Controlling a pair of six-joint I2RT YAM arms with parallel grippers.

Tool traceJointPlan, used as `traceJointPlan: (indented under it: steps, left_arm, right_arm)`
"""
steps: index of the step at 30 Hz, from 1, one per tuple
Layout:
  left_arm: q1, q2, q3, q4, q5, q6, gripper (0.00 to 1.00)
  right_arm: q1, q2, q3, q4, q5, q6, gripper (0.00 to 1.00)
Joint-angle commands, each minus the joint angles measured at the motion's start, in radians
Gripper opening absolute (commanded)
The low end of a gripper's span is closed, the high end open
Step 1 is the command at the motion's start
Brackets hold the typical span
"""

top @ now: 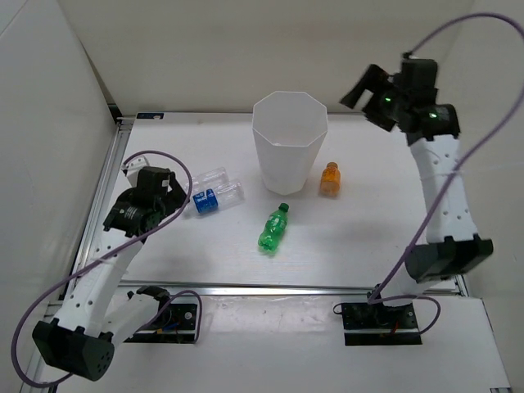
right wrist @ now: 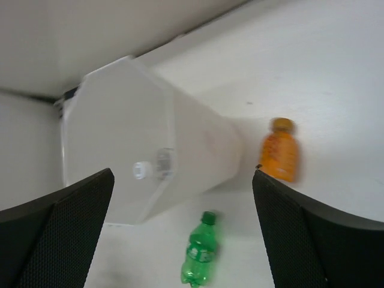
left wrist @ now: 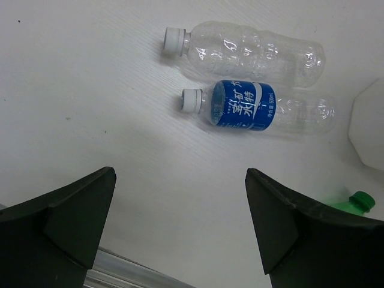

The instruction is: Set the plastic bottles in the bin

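Left gripper (left wrist: 180, 180) nearest, black fingers spread wide and empty, hanging over a clear blue-labelled plastic bottle (left wrist: 243, 106) and a bare clear bottle (left wrist: 252, 54) side by side on the white table (top: 205, 262). Right gripper (right wrist: 183, 180) likewise spread and empty high to the right of the tall white octagonal bin (top: 288, 160), with a white-capped clear bottle (right wrist: 150, 168) inside, a green bottle (top: 274, 229) lying before it and a short orange bottle (top: 330, 178) lying beside it. Best to lower astride the blue-labelled body alone, then close gently.
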Motion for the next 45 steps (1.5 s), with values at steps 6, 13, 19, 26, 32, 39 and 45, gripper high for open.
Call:
traceJointPlan:
  steps: [6,13,19,26,32,39,45]
  left_arm:
    - [0.004,-0.067,-0.055,0.080,0.097,0.016,1.00]
    - [-0.005,-0.042,-0.046,0.080,0.134,0.016,1.00]
    - [-0.005,-0.071,-0.077,0.069,0.144,-0.005,1.00]
    - [-0.005,-0.082,-0.095,0.046,0.144,-0.036,1.00]
    - [-0.005,-0.082,-0.095,0.037,0.144,-0.036,1.00]
    - [-0.005,-0.050,-0.075,0.028,0.144,-0.036,1.00]
    - [-0.005,-0.050,-0.066,0.028,0.144,-0.036,1.00]
  right_arm:
    - [-0.244,-0.023,-0.385,0.053,-0.099,0.094,1.00]
    - [-0.253,0.181,-0.406,0.074,-0.220,0.040,1.00]
    - [-0.244,0.361,-0.340,0.042,-0.233,-0.035,1.00]
    - [-0.213,0.430,-0.350,0.053,-0.216,-0.078,1.00]
    - [-0.175,0.526,-0.281,0.062,-0.246,-0.078,1.00]
    - [-0.156,0.571,-0.269,0.028,-0.227,-0.069,0.74]
    - [-0.185,0.328,-0.430,0.007,-0.074,-0.050,0.32]
